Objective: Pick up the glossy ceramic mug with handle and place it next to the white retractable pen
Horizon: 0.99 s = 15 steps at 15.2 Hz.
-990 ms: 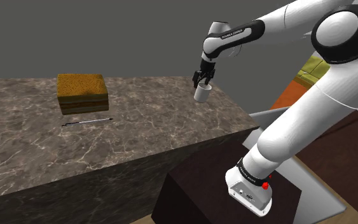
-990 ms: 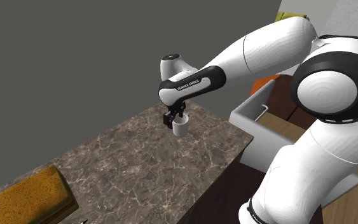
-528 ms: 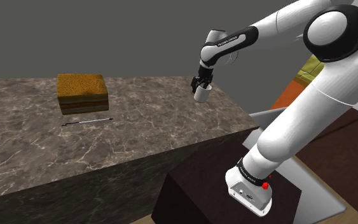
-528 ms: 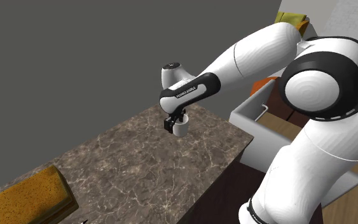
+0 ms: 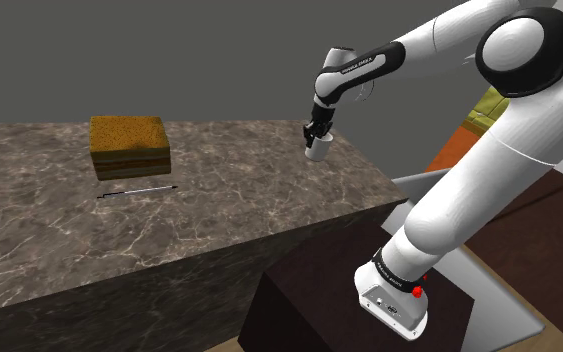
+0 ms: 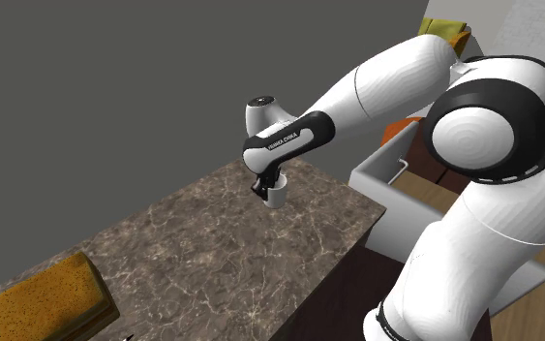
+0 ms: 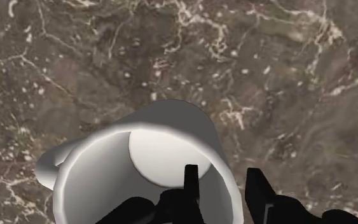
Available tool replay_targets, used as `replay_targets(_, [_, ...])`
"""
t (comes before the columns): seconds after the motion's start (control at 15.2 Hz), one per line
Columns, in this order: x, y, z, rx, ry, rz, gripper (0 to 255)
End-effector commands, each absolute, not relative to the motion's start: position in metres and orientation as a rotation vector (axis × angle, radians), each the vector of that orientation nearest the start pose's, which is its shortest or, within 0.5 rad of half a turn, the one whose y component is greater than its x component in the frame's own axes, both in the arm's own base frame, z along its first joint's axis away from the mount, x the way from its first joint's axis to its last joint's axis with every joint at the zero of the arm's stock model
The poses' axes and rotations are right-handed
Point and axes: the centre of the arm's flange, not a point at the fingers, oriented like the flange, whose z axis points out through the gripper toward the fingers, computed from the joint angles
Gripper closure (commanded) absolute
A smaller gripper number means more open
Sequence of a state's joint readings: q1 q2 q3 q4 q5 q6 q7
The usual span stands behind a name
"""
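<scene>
White and glossy, the mug [image 5: 317, 150] stands under the black hand [image 5: 315, 133] at the far part of the dark brown marble surface [image 5: 219, 220], toward the shoulder view's right. In the wrist view the hand [image 7: 223, 170] is partly open around the wall of the mug [image 7: 152, 159]: one finger stands inside the cup and the other outside, with the wall between them. The handle sticks out on the side of the mug away from the fingers. The mug leans a little in this view, and its round inner bottom shows.

In the second exterior view the mug [image 6: 276, 195] and the hand [image 6: 265, 187] are near the end of the surface [image 6: 222, 262] closest to a grey open drawer.

The thin pen [image 5: 136, 190] lies flat, well apart from the mug, toward the shoulder view's left. Just behind the pen stands a yellow-brown layered block [image 5: 129, 146].
</scene>
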<state>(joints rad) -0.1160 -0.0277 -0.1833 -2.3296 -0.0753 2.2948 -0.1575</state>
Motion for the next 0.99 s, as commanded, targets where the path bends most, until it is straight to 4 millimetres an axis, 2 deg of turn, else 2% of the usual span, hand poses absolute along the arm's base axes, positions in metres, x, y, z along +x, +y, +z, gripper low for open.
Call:
replay_targets(0.0, [0.479, -0.15, 0.348, -3.186, 0.146, 0.03, 255])
replay_targets(0.46, [0.479, -0.15, 0.348, -3.186, 0.146, 0.03, 255])
replay_targets(0.92, [0.479, -0.15, 0.385, -3.186, 0.146, 0.03, 255])
